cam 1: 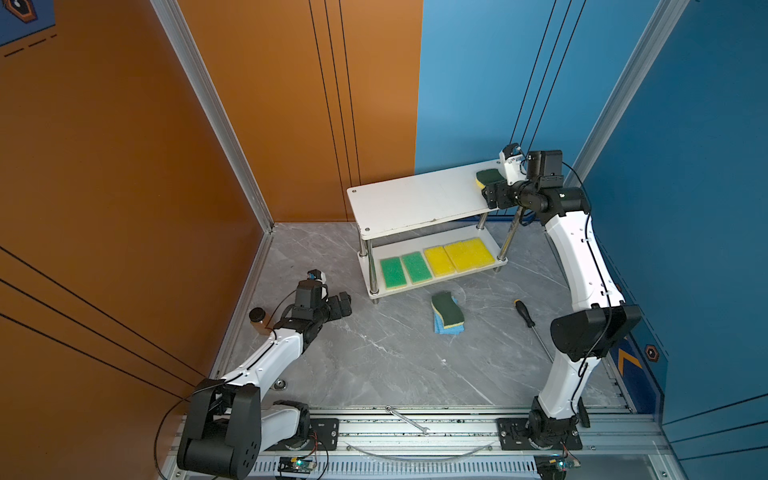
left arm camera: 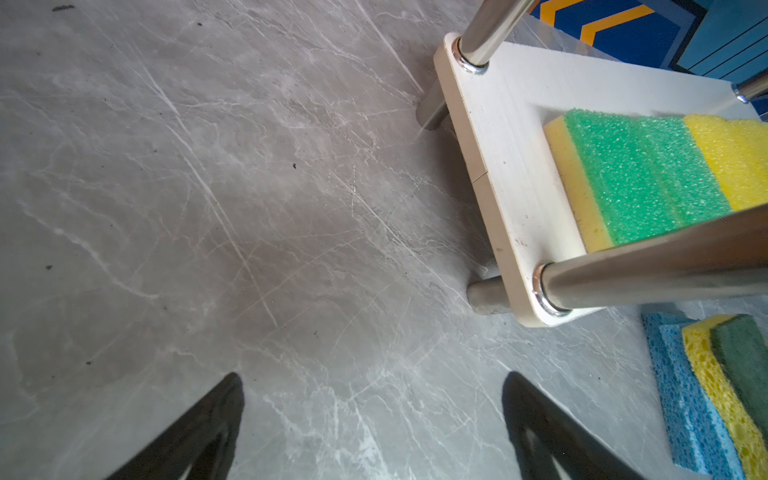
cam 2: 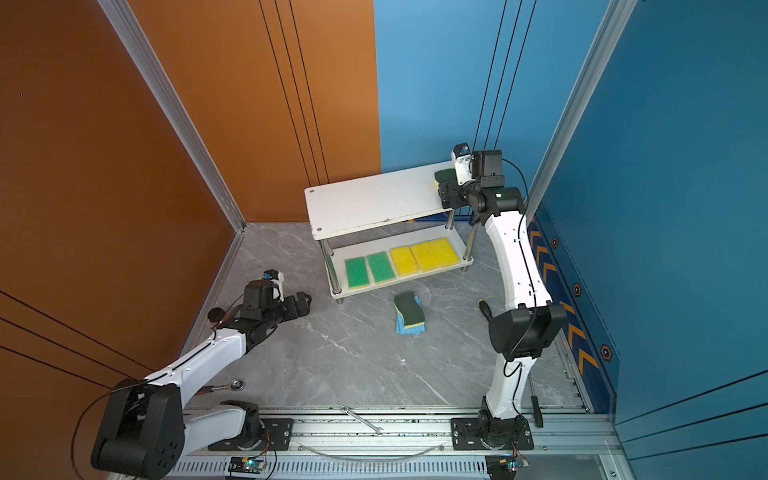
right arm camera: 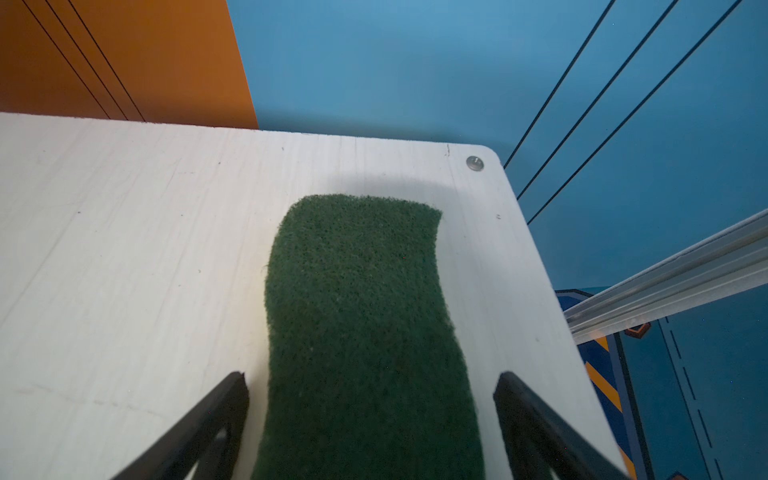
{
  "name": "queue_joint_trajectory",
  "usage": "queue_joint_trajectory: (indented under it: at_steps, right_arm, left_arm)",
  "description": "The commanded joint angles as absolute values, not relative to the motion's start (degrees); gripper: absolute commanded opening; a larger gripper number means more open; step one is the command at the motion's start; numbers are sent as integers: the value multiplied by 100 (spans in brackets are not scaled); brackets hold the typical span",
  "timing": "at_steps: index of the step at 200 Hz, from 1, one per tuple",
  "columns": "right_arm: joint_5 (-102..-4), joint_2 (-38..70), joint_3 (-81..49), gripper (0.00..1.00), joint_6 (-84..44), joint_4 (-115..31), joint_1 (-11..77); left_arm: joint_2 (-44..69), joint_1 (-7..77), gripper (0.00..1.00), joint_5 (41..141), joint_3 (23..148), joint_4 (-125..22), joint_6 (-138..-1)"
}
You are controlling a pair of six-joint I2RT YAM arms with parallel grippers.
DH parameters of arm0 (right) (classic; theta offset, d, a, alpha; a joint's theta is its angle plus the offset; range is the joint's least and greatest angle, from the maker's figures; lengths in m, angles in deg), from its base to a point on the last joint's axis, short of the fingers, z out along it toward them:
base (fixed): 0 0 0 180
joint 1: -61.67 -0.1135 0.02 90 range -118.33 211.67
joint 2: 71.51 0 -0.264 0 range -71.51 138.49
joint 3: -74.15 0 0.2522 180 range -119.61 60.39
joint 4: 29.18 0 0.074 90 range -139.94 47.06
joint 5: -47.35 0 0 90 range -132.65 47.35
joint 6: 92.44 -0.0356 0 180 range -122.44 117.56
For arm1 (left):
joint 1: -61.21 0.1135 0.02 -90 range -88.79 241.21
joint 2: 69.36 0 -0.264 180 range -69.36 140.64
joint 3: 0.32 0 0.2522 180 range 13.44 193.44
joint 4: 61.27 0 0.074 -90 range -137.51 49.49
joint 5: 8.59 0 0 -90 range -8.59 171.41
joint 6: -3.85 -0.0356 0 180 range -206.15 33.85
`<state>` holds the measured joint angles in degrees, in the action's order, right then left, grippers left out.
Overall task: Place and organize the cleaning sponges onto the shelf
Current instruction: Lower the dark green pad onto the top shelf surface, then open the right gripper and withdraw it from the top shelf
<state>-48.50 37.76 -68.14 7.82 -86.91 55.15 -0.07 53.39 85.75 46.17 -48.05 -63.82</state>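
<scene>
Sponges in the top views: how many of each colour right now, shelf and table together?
Bright green sponges: 2, lower board of the shelf.
Yellow sponges: 2 blocks seen, lower board; the wider may be two.
Dark green wavy sponges: 2, one on the top board, one on the table.
Light blue sponge: 1 seen, under that wavy one.
Total: 7, at least.

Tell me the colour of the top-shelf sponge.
Dark green over yellow sponge, best in a top view.
</scene>
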Motion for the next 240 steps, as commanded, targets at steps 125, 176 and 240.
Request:
queue_joint_trajectory:
  at_steps: [125,176,240]
  right_arm:
    - [-4962,2019,-5267,100,-70,-8507,5523]
    - [-5082,881,-3435,100,-653,-8081,5187]
    - [-5331,-149,-1654,100,-1328,-7881,4982]
  left_arm:
    - [145,5391,98,8702,4666,-4989,-6364]
    - [273,5389,97,8663,4748,-5081,-6374]
    - [349,5391,98,8608,4666,-5260,-6271]
